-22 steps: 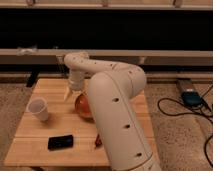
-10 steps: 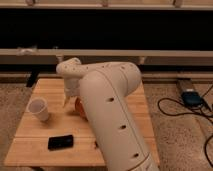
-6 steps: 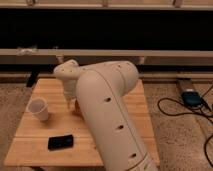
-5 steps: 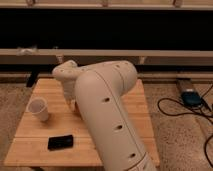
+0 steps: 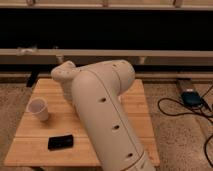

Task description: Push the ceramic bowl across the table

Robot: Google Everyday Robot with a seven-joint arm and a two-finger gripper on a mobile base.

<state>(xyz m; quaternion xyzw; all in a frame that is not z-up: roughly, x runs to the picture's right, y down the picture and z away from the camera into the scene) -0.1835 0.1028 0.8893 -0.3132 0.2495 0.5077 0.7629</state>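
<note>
Counting the items on view gives one robot arm (image 5: 107,115), one slatted wooden surface (image 5: 27,150), one white paper cup (image 5: 39,109) and one flat black rectangular object (image 5: 60,142). The arm is a thick cream-coloured column with small round holes. It rises from the lower edge of the view, crosses the middle of the surface and ends in a rounded wrist housing (image 5: 64,74) above the left-centre planks. The gripper sits at that far end, below the wrist housing. It is concealed by the arm's bulk, so it cannot be told whether it is spread or pressed together. The ceramic bowl is also concealed, since the arm covers the central part of the surface. The cup stands upright near the left edge of the surface, well apart from the arm, and its contents cannot be made out. The black object lies flat nearer the front edge, just to the right of the cup and apart from it. On the speckled floor to the right lie black cables (image 5: 172,106) and one dark blue device (image 5: 191,96). A long pale rail (image 5: 150,53) runs across the dark background behind the surface.
</note>
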